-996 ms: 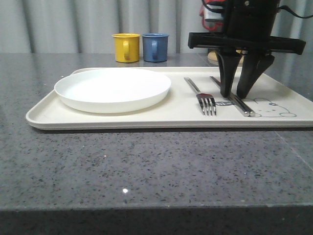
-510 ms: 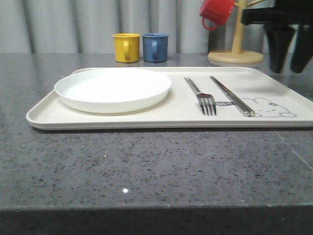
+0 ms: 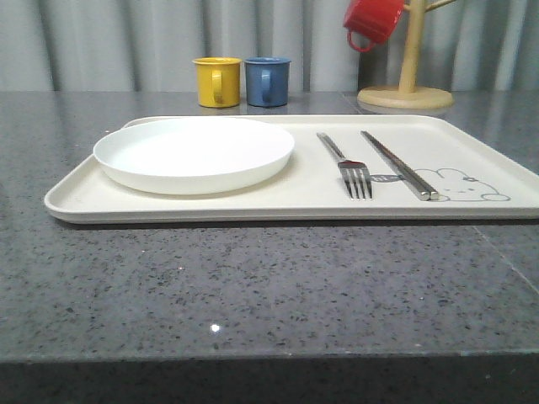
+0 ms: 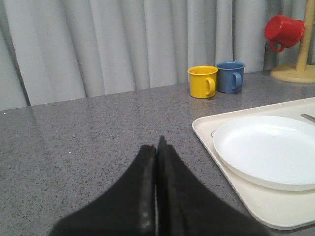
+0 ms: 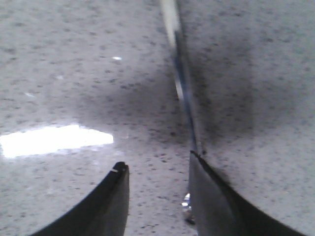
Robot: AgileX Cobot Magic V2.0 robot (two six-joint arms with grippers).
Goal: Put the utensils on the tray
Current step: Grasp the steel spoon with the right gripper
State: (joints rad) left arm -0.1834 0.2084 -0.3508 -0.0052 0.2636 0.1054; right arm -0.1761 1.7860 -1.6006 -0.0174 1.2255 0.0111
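Right gripper stands with its two fingers parted, nothing between them, low over bare grey countertop.

Finding 1, the remaining utensil: a slim steel handle, judged to be the spoon, lies flat on the stone and off the tray. Its long axis runs straight away from the wrist camera, roughly in line with the fingers' reach. Its near part passes against the inner edge of one finger and partly behind it; a small shiny glint shows at that finger's base. The bowl end cannot be identified.

Finding 2, the governing relation: the handle sits off-centre in the open gap, hard against one finger and well apart from the other. A closing stroke across the handle would likely need a small sideways shift first.

Finding 3, items already placed: the tray carries the white plate at left, the fork right of it, and the chopsticks just right of the fork, both lying near-to-far.

Finding 4, the other arm: left gripper is pressed closed and empty, over the counter left of the tray. The right arm is judged the nearer to the spoon.
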